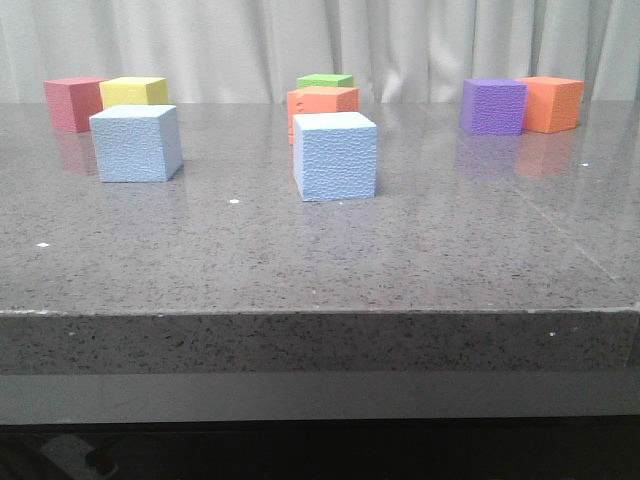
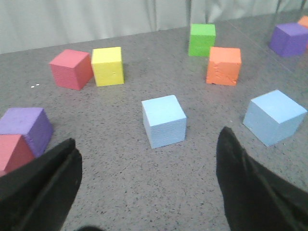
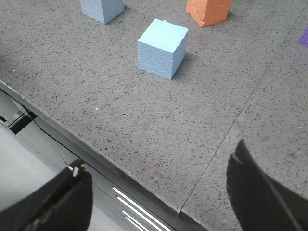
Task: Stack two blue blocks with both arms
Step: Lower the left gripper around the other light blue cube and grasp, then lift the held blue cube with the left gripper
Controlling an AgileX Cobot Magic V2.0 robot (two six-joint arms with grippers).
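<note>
Two pale blue blocks stand apart on the grey table, neither touching anything. The left blue block [image 1: 136,143] [image 2: 163,120] [image 3: 102,8] lies ahead of my left gripper [image 2: 148,143], which is open and empty with the tabletop between its fingers. The middle blue block [image 1: 335,155] [image 2: 274,116] [image 3: 162,48] sits in front of an orange cube. My right gripper [image 3: 158,156] is open and empty, hovering over the table's front edge, well short of that block. Neither gripper shows in the front view.
Behind the blue blocks stand a red cube [image 1: 72,102], a yellow cube [image 1: 134,92], a green cube [image 1: 325,80] and an orange cube [image 1: 322,103]. At the back right are a purple cube [image 1: 493,106] and another orange cube [image 1: 551,103]. A purple cube [image 2: 26,127] and a red cube [image 2: 12,151] sit by my left finger.
</note>
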